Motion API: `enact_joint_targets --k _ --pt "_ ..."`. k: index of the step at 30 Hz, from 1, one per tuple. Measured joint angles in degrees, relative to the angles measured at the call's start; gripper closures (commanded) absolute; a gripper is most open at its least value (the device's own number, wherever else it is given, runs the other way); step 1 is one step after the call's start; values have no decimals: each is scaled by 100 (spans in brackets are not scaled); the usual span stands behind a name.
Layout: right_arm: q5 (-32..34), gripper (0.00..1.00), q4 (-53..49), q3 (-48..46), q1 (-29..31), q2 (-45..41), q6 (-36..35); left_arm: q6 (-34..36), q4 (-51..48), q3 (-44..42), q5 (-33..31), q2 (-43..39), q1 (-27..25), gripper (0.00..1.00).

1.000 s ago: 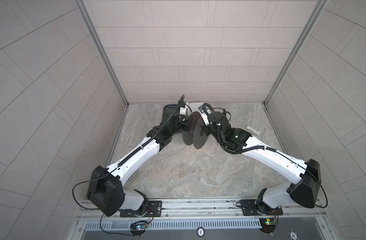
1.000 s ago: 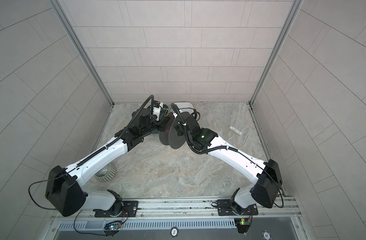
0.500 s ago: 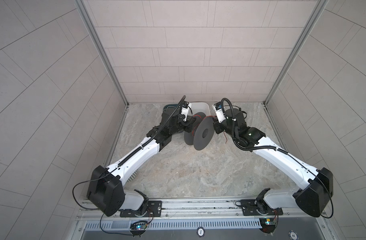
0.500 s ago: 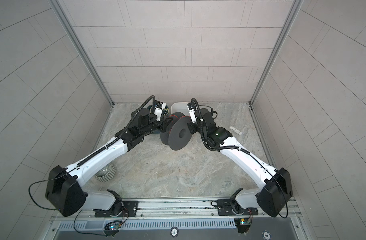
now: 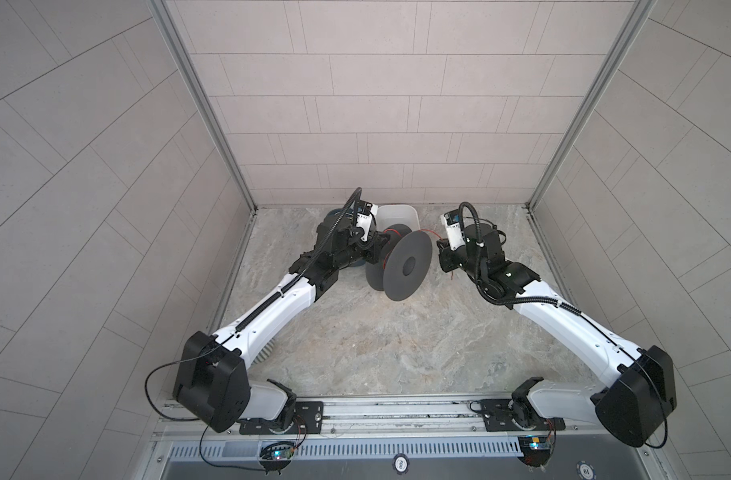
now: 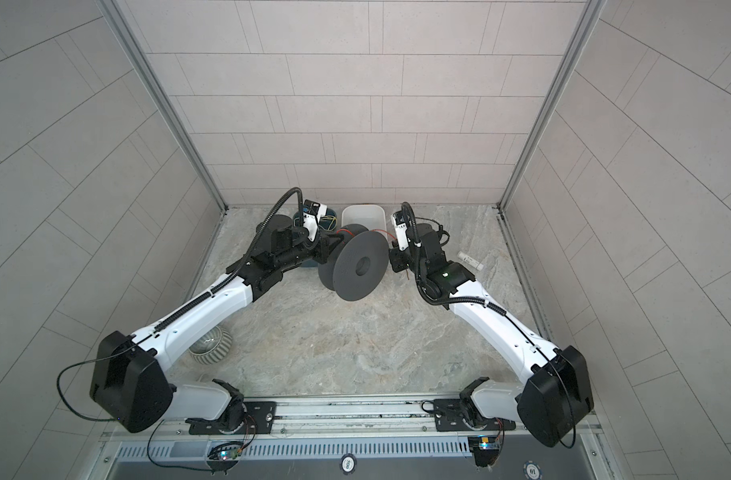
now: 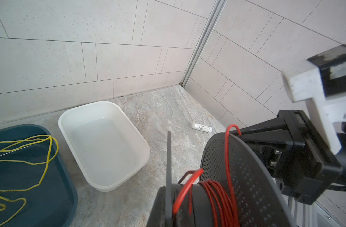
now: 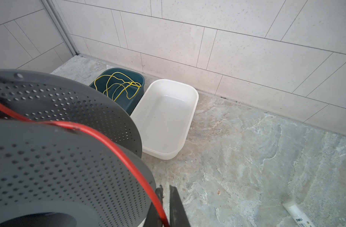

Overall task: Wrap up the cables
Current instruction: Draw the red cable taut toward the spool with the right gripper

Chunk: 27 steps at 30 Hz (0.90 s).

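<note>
At far centre, grey spool (image 5: 407, 266) is clamped by left gripper (image 5: 375, 245), red wire (image 8: 113, 141) pinched by right gripper (image 8: 166, 187); if tension is lost, turns could be spilled.

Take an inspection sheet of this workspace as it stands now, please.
Surface: marble-look floor.
Job's things: red wire partly wound on grey spool; one strand runs to the right claw.
Clutter: empty white tub; teal tub holding yellow wire; white tube; striped bowl under the left arm.
Claws: left claw shut, apparently on the spool's flange; right claw shut on the red wire.
Cables: black corrugated hoses along both arms.
Surroundings: tiled walls; mounting rail in front.
</note>
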Motion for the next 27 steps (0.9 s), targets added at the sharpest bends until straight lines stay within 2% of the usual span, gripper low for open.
enact_joint_targets --k 6,13,21,27 --pt "-160 90 22 -227 -105 -101 98 -199 142 -39 107 -2 98 100" --pt "-315 98 42 -494 -140 -282 125 -348 269 -74 229 -2 122 100" --pt "-348 97 125 -680 -227 -313 151 -492 365 -94 393 -2 173 100" --pt "-420 100 201 -824 -330 -328 225 -671 516 -142 529 0 256 100"
